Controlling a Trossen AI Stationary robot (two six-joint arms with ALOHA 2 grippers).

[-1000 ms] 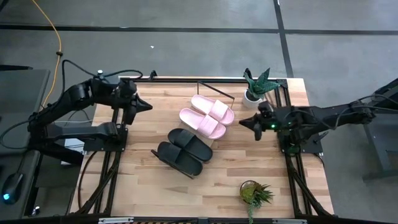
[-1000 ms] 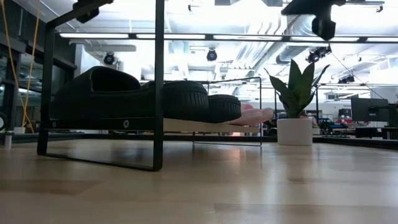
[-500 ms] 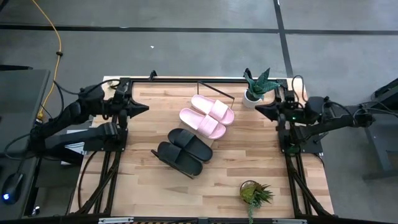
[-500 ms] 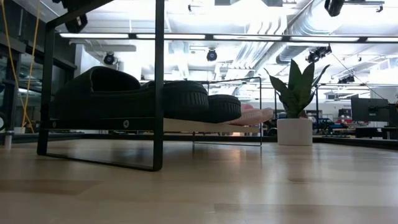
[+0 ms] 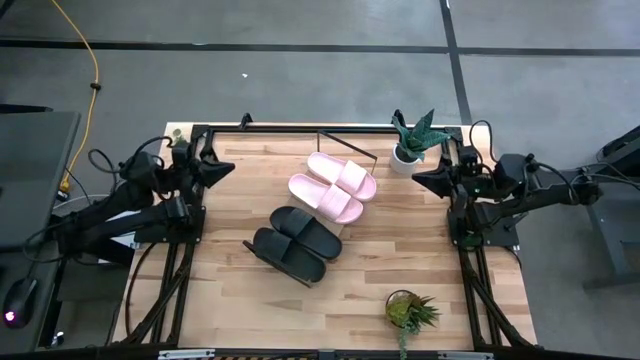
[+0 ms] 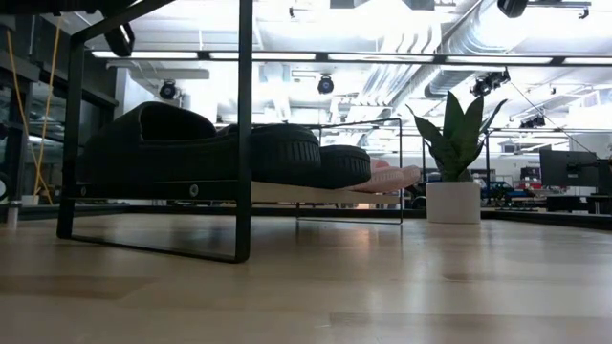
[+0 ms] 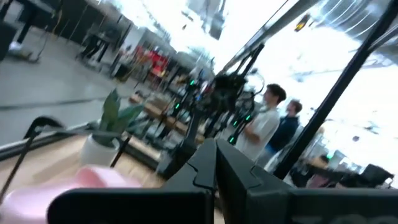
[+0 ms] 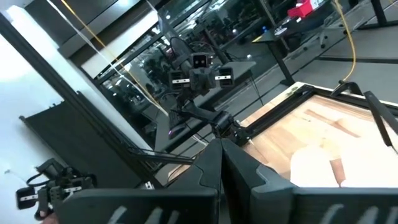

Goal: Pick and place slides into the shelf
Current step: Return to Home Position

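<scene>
No readable text, labels, brands or numbers anywhere in view.

The high view looks straight down from far above the table [image 5: 380, 275], framing the left arm [image 5: 112, 208] and right arm [image 5: 540, 195]. The low view sits at tabletop height, near the shelf [image 6: 245, 143], facing level into the room. Each wrist view looks across the table toward the opposite arm. The high and low views share the shelf, slides [image 6: 172, 143] and potted plant [image 6: 453, 143].

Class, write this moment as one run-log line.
black slides, pink slides: on shelf | left gripper: shut, left edge of table | right gripper: shut, right edge near potted plant
</scene>
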